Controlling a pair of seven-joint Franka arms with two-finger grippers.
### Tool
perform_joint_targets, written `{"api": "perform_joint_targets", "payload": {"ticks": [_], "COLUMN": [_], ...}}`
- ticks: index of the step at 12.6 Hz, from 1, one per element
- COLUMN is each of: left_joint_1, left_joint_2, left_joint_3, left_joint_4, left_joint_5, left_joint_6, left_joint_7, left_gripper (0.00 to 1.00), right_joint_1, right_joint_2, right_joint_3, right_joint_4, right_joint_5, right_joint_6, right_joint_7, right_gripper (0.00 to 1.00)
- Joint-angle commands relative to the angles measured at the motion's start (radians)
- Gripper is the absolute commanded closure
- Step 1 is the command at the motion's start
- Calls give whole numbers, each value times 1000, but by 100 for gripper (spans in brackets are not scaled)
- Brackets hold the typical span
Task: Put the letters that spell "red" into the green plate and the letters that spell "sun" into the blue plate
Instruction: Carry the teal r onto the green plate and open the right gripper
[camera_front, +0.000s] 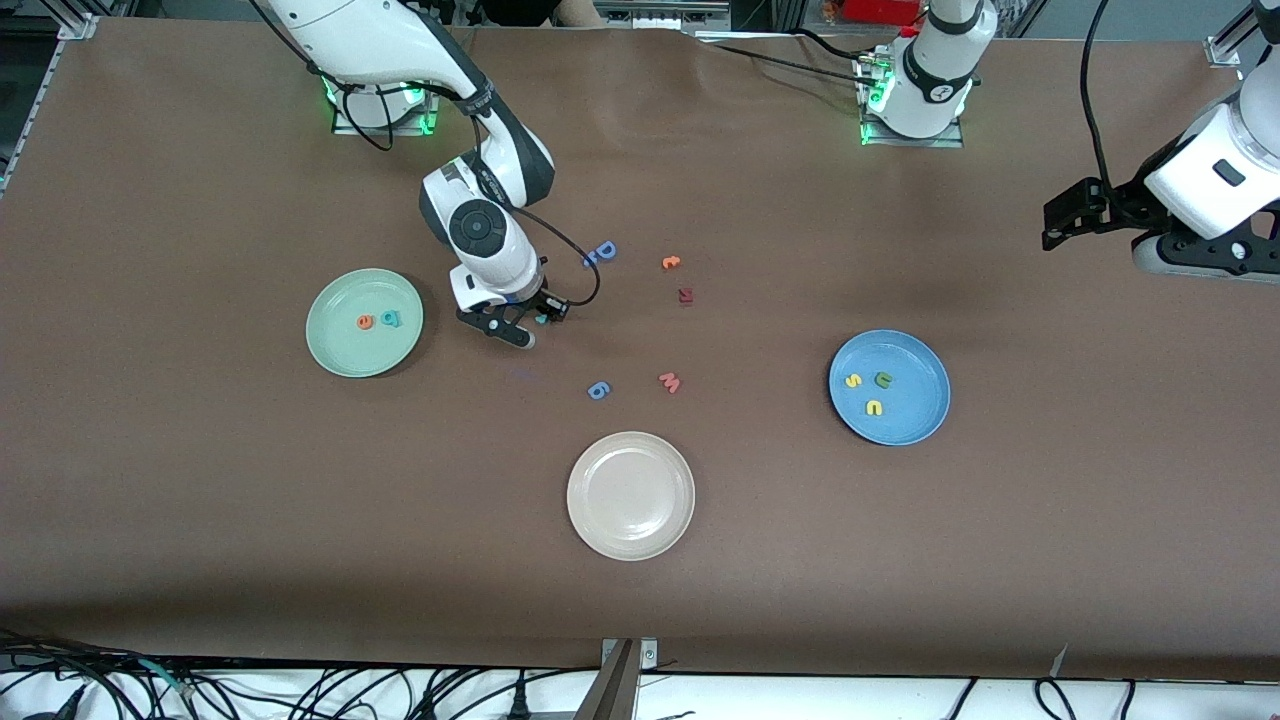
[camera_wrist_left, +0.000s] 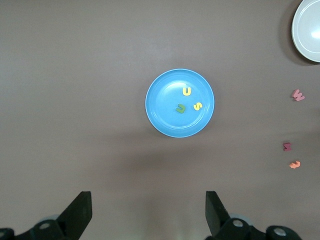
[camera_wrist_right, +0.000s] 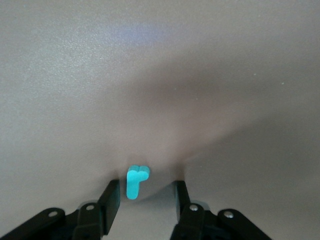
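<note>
Right claw (camera_wrist_right: 145, 200) is low on the worktop (camera_front: 200, 500), fingers straddling the teal "r" (camera_wrist_right: 136, 181) with a gap on each side; not yet pinching. The green plate (camera_front: 335, 345) beside it holds the orange "e" (camera_front: 365, 321) and teal "d" (camera_front: 390, 318), so "r" looks like the last letter. Blue plate (camera_wrist_left: 165, 117) already holds "s" (camera_wrist_left: 197, 106), "u" (camera_wrist_left: 186, 91) and the olive letter (camera_wrist_left: 180, 108). Left claw (camera_wrist_left: 148, 212) waits, spread wide, above the worktop toward its own end.
</note>
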Motion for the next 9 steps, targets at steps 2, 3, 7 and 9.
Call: {"api": "perform_joint_targets", "payload": {"ticks": [2, 3, 7, 9], "left_joint_1": [7, 6, 6, 4], "left_joint_2": [-89, -89, -88, -86], "left_joint_3": [5, 3, 3, 2], "left_joint_4": [-124, -124, -120, -118], "left_joint_5": [-27, -21, -19, -17], "left_joint_6": [77, 79, 79, 79], "left_joint_7": [28, 28, 28, 28], "left_gripper": [0, 0, 0, 0], "right_joint_1": [9, 9, 9, 9], "right_joint_2": [19, 21, 21, 21], "right_joint_3": [-5, -5, -5, -5], "right_joint_4": [12, 12, 12, 12], "right_joint_5": [11, 11, 11, 11], "right_joint_6": [8, 8, 7, 5], "right_joint_7": [10, 10, 12, 12], "right_gripper": [67, 71, 84, 93]}}
